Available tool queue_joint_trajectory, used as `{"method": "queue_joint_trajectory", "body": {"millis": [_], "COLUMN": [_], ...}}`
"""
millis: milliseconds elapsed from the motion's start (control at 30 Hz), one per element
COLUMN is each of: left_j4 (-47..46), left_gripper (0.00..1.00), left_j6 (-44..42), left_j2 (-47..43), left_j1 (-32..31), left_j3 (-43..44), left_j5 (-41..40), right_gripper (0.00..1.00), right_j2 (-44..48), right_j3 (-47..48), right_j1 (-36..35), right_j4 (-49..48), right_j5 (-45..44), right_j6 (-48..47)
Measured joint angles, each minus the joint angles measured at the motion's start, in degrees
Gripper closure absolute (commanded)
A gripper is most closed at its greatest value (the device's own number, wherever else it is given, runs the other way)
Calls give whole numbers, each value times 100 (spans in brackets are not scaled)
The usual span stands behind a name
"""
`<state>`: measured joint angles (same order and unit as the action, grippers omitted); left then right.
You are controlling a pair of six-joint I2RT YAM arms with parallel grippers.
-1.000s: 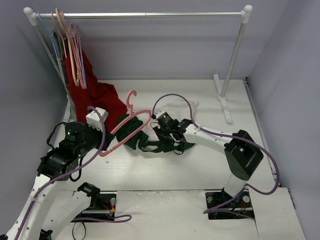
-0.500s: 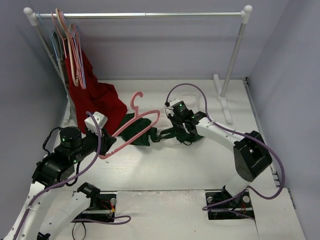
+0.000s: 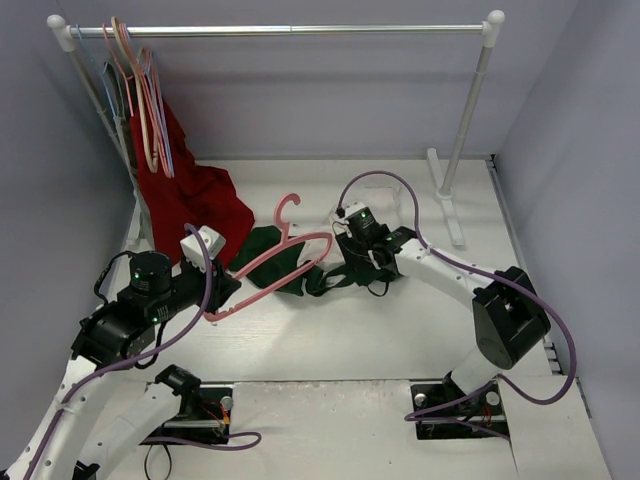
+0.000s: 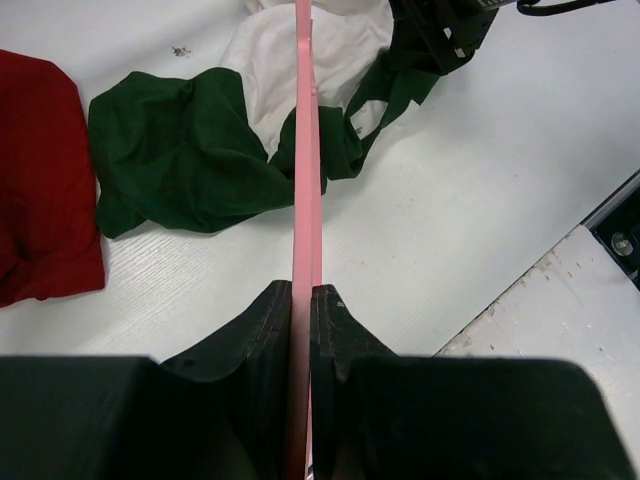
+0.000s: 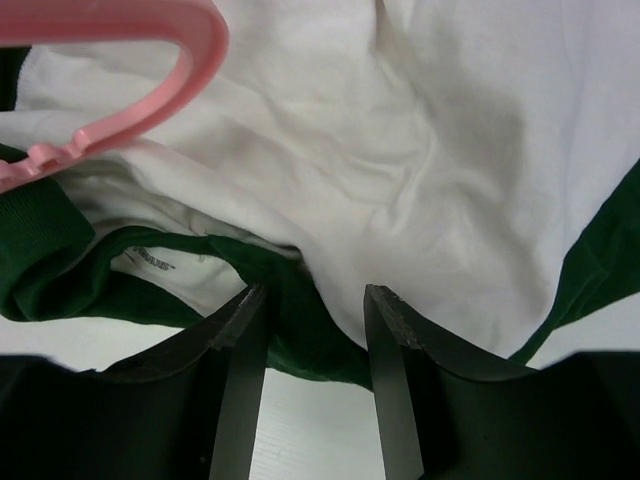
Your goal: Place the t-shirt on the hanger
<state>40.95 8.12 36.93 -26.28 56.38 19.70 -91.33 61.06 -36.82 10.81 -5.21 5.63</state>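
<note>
The pink hanger (image 3: 285,258) slants across the middle of the table, its hook (image 3: 288,206) pointing away. My left gripper (image 3: 222,296) is shut on the hanger's lower left end; in the left wrist view the hanger (image 4: 304,180) runs edge-on out of the jaws (image 4: 303,300). The t-shirt (image 3: 272,255) lies crumpled under the hanger, green parts and white body (image 4: 340,50) showing. My right gripper (image 3: 345,268) is at the shirt's right side. Its jaws (image 5: 312,320) are open with a green edge (image 5: 300,330) of the shirt between them. The hanger's tip (image 5: 150,60) lies just beyond.
A clothes rack (image 3: 280,30) stands at the back, its right post and foot (image 3: 445,195) at the far right. A red garment (image 3: 190,190) and several spare hangers (image 3: 140,100) hang at its left end. The red cloth (image 4: 40,200) lies left of the shirt.
My left gripper has carried the hanger slightly right, over the shirt. My right arm has moved away and to the right, and the shirt has been drawn along with it.
</note>
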Motion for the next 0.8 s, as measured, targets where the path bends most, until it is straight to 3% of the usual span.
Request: {"method": "queue_joint_trajectory", "body": {"millis": [200, 467, 800], "left_j4": [2, 4, 4], "left_gripper": [100, 100, 100], "left_j6": [-17, -52, -57], "left_j2": [13, 20, 15], "left_j1": [-37, -76, -79], "left_j3": [-7, -7, -4], "left_j5": [-59, -173, -105], "right_gripper": [44, 39, 55], "right_j2": [22, 505, 577], "right_j3": [-55, -214, 326], "right_j1": [-7, -35, -195], "right_j4": [468, 1091, 1368], "right_j5": [-162, -391, -763], "right_j6": [393, 824, 1644]}}
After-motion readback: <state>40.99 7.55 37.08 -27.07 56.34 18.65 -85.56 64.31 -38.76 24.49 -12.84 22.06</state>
